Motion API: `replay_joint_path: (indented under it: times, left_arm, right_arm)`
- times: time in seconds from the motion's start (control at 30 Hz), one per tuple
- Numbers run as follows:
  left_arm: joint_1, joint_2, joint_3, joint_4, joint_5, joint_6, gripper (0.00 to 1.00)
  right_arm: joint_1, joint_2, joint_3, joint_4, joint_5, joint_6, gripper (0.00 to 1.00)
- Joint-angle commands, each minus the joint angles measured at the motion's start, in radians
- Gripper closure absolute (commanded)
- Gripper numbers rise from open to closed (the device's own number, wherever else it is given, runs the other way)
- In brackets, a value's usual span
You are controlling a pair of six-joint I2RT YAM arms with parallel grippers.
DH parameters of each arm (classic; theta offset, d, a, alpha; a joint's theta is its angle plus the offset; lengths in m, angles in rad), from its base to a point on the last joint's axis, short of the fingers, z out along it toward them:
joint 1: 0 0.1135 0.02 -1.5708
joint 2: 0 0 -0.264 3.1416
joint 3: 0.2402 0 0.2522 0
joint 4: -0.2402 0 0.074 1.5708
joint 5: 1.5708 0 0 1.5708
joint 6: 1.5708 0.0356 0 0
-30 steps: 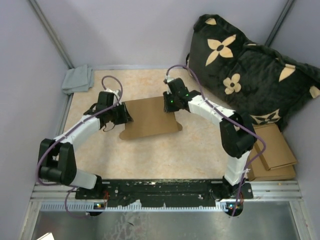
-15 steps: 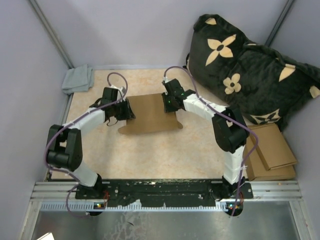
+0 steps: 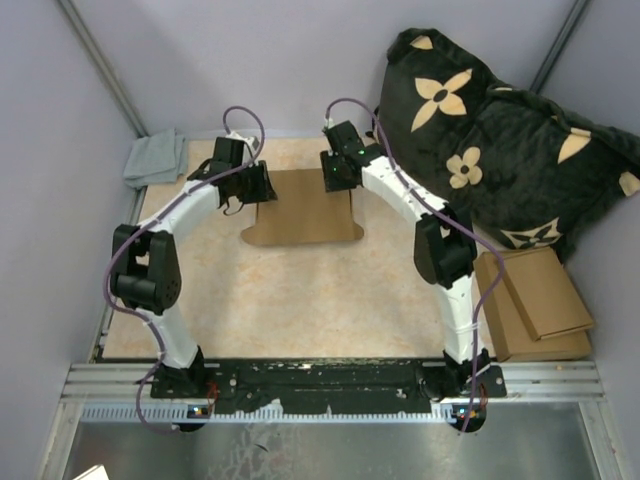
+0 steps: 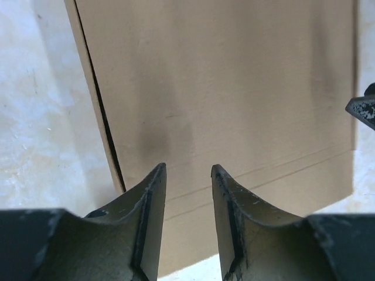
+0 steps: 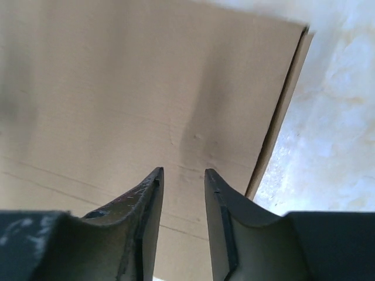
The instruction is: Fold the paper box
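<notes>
no readable text, label, brand, number or sign in any view, paper box [image 3: 303, 205] plain brown with no print, cushion [image 3: 490, 130] showing only tan flower shapes, no letters

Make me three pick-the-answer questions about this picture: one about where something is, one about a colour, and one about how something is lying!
1. Where is the cloth? A in the middle; B in the far left corner; C in the near right corner.
2. What colour are the flowers on the cushion? A tan; B blue; C red.
3. How is the box? A standing up; B crumpled into a ball; C lying flat.

Answers: 1 B, it sits by the back wall on the left. 2 A, the petals are tan on black. 3 C, it is a flat brown box with its lid down.
</notes>
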Motion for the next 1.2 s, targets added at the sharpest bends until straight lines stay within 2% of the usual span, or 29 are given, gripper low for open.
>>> replay_joint_path:
  times: [0.0, 0.13, 0.17, 0.2, 0.23, 0.3, 0.33, 0.37, 0.47, 0.67, 0.77, 0.83, 0.87, 0.97, 1.03, 1.17]
  left_arm:
    - [-0.002, -0.127, 0.063, -0.025, -0.005, 0.027, 0.55]
    - [0.001, -0.236, 0.007, -0.010, -0.045, 0.037, 0.46]
    - [0.003, -0.273, -0.043, 0.021, -0.054, 0.036, 0.42]
    - [0.004, -0.314, -0.123, 0.103, -0.101, 0.015, 0.36]
    - [0.008, -0.351, -0.217, 0.170, -0.161, -0.032, 0.28]
    - [0.037, -0.413, -0.351, 0.234, -0.130, -0.071, 0.08]
    - [0.056, -0.432, -0.386, 0.238, -0.052, -0.078, 0.01]
    - [0.069, -0.448, -0.411, 0.235, 0.012, -0.067, 0.00]
    - [0.076, -0.488, -0.455, 0.214, 0.065, -0.008, 0.00]
    - [0.074, -0.524, -0.501, 0.207, -0.042, -0.013, 0.00]
    - [0.077, -0.495, -0.493, 0.175, -0.154, -0.108, 0.09]
    - [0.075, -0.456, -0.448, 0.110, -0.107, -0.113, 0.11]
    - [0.074, -0.433, -0.431, 0.086, -0.082, -0.121, 0.17]
    - [0.073, -0.375, -0.396, 0.060, 0.006, -0.091, 0.52]
    - [0.071, -0.360, -0.388, 0.075, 0.033, -0.051, 0.62]
    - [0.061, -0.350, -0.365, 0.050, -0.024, 0.001, 0.37]
  right_arm:
    - [-0.012, -0.075, 0.193, -0.110, 0.013, -0.043, 0.62]
    - [-0.014, -0.113, 0.308, -0.248, 0.089, 0.090, 0.57]
    - [-0.016, -0.139, 0.273, -0.254, 0.060, 0.070, 0.45]
    - [-0.017, -0.170, 0.176, -0.229, 0.010, 0.020, 0.19]
    - [-0.017, -0.211, 0.050, -0.164, -0.027, -0.004, 0.15]
    - [-0.021, -0.272, -0.165, -0.088, -0.050, 0.008, 0.16]
    - [-0.020, -0.305, -0.242, -0.047, -0.061, 0.018, 0.16]
    - [-0.016, -0.337, -0.307, -0.018, -0.044, 0.044, 0.17]
    - [-0.015, -0.409, -0.416, 0.024, 0.008, 0.077, 0.17]
    - [-0.015, -0.469, -0.503, 0.056, 0.011, 0.091, 0.14]
    - [-0.015, -0.476, -0.526, 0.075, -0.011, 0.091, 0.13]
    - [-0.016, -0.474, -0.545, 0.095, -0.025, 0.091, 0.13]
    - [-0.015, -0.471, -0.552, 0.104, -0.030, 0.094, 0.13]
    - [-0.015, -0.456, -0.555, 0.119, -0.024, 0.119, 0.14]
    - [-0.015, -0.446, -0.560, 0.149, -0.019, 0.144, 0.15]
    - [-0.012, -0.418, -0.561, 0.191, -0.033, 0.208, 0.18]
